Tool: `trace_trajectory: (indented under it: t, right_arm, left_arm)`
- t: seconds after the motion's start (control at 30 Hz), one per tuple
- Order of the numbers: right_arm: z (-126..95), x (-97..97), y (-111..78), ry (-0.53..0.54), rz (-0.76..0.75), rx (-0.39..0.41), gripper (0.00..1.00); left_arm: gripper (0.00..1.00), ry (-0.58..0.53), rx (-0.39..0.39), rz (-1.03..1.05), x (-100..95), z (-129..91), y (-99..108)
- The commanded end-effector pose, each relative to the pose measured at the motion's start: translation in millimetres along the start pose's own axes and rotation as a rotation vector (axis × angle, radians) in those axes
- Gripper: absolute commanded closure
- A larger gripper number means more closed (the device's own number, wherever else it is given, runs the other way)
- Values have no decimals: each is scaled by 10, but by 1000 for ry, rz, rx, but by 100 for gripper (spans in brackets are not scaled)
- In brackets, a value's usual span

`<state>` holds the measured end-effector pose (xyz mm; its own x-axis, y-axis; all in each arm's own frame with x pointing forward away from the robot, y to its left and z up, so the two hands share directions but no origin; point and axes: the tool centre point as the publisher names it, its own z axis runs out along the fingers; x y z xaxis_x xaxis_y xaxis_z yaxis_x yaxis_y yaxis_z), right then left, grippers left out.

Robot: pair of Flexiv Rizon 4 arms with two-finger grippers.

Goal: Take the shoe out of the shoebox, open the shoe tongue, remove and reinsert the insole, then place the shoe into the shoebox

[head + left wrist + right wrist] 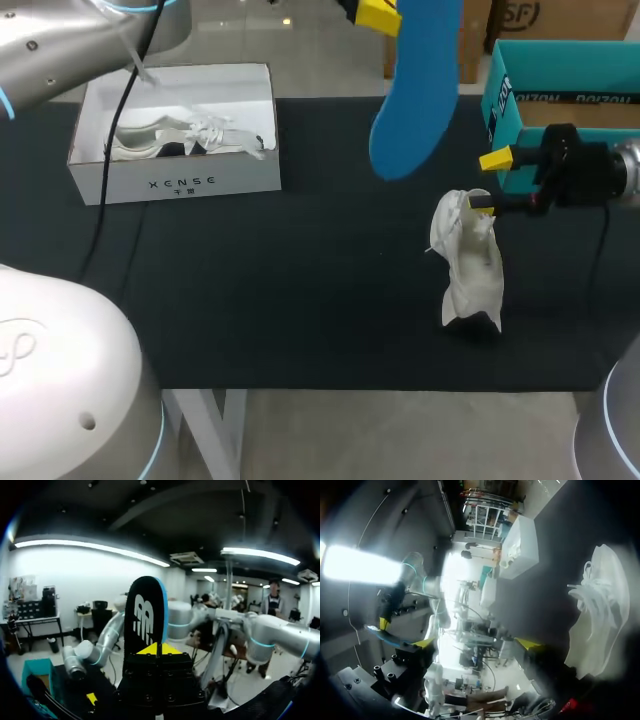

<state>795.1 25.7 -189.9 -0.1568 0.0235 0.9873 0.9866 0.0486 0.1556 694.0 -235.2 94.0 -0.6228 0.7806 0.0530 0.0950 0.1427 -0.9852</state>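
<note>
High over the table's far middle, my left gripper (385, 15) is shut on a blue insole (415, 90) that hangs down from it. In the left wrist view the insole (145, 615) shows its black upper face and stands up between the fingers of that gripper (159, 649). A white shoe (468, 265) stands on the black mat at the right. My right gripper (490, 181) is open well above the shoe. In the right wrist view the shoe (600, 615) lies outside the fingers of this gripper (475, 643), with nothing between them.
A white shoebox (175, 180) at the back left holds another white shoe (190, 135). A teal shoebox (560, 60) stands open at the back right, just behind my right gripper. The black mat (300, 290) covers the table.
</note>
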Motion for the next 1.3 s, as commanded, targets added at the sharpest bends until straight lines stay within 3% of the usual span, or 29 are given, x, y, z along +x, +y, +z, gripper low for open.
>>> trace_trajectory:
  t: [0.03,0.1,0.23,0.57,0.87,0.93,0.97,1.3]
  right_arm:
    - [3,-3,-6,-2,0,0,0]
    - [3,-3,-6,-2,0,0,0]
    - [3,-3,-6,-2,0,0,0]
    - [3,-3,-6,-2,0,0,0]
    - [3,-3,-6,-2,0,0,0]
    - [3,-3,-6,-2,0,0,0]
    - [3,-3,-6,-2,0,0,0]
    - [3,-3,-6,-2,0,0,0]
  left_arm:
    - [100,57,-242,102,53,344,-95]
    - [100,76,-310,115,79,508,-47]
    - [100,72,-367,136,122,707,101]
    - [100,45,-387,183,268,786,399]
    - [100,36,-515,245,387,1026,753]
    - [100,35,-471,198,382,1039,834]
    - [100,10,-391,152,370,1009,898]
    - [100,10,-391,152,370,1009,898]
